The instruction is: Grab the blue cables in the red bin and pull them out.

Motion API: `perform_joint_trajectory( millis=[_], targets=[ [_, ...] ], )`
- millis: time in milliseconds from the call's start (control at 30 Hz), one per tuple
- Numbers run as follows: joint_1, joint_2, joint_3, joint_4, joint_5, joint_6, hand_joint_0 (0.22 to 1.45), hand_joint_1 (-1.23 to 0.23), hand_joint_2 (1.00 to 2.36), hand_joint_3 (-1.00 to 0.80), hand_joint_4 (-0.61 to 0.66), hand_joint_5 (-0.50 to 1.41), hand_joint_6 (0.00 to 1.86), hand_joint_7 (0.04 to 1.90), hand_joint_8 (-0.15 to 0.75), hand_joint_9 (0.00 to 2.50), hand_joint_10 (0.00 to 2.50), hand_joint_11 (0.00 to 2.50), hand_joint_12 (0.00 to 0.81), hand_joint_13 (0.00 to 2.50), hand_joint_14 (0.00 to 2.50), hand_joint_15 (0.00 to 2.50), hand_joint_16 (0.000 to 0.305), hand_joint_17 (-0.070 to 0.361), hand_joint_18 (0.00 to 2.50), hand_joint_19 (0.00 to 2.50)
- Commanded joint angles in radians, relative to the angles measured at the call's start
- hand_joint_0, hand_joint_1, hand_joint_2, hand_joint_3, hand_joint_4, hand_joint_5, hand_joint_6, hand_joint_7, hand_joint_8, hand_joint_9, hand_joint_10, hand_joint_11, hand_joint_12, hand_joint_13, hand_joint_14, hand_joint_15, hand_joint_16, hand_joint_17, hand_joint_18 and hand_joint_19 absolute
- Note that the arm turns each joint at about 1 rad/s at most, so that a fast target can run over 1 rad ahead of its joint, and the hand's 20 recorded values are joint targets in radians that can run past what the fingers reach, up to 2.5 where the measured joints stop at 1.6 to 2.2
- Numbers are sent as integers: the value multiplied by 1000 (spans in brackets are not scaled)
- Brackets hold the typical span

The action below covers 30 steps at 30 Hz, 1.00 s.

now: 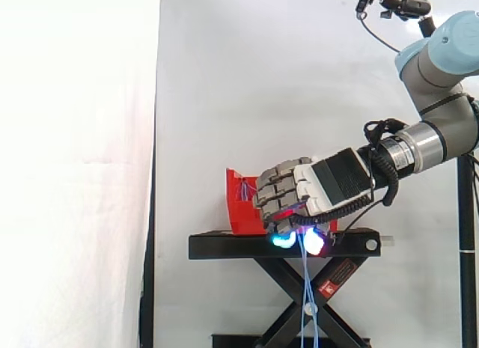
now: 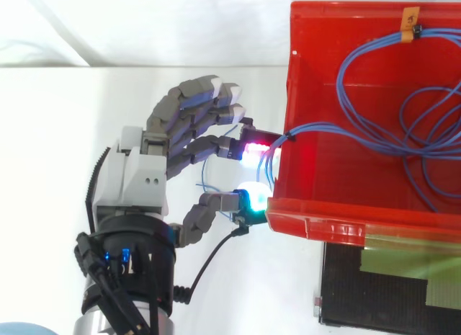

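The red bin (image 2: 346,214) stands on the black stand (image 1: 224,247), with several thin blue cables (image 2: 374,140) looped inside it. A bundle of them runs over the bin's left wall to my hand (image 2: 140,180), just outside that wall. The fingers and thumb are curled, and their glowing tips are apart, with the cables loose between them beside the rim. From the side, my hand (image 1: 329,183) is in front of the bin (image 1: 241,213) at the height of its rim, and blue cable strands (image 1: 304,288) hang between the fingertips down past the stand's edge.
The stand is a black scissor lift (image 1: 299,303) before the white curtain. A small orange tag (image 2: 410,21) holds the cables at the bin's far wall. A black pole (image 1: 468,251) stands at the right edge. A black plate with yellowish tape (image 2: 389,277) lies beneath the bin.
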Motion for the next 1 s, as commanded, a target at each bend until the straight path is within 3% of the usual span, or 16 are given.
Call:
perform_joint_trajectory(
  millis=[0, 967],
  targets=[
    [0, 1, 0, -1, 0, 0, 807, -948, 1000, -1000, 247, 836, 120, 703, 277, 850, 23, 720, 344, 698, 23, 581, 42, 95, 484, 649],
    [-4, 0, 0, 2, 0, 0, 811, -938, 1000, -1000, 249, 836, 129, 705, 272, 850, 26, 710, 346, 697, 23, 586, 42, 95, 483, 650]
  ],
)
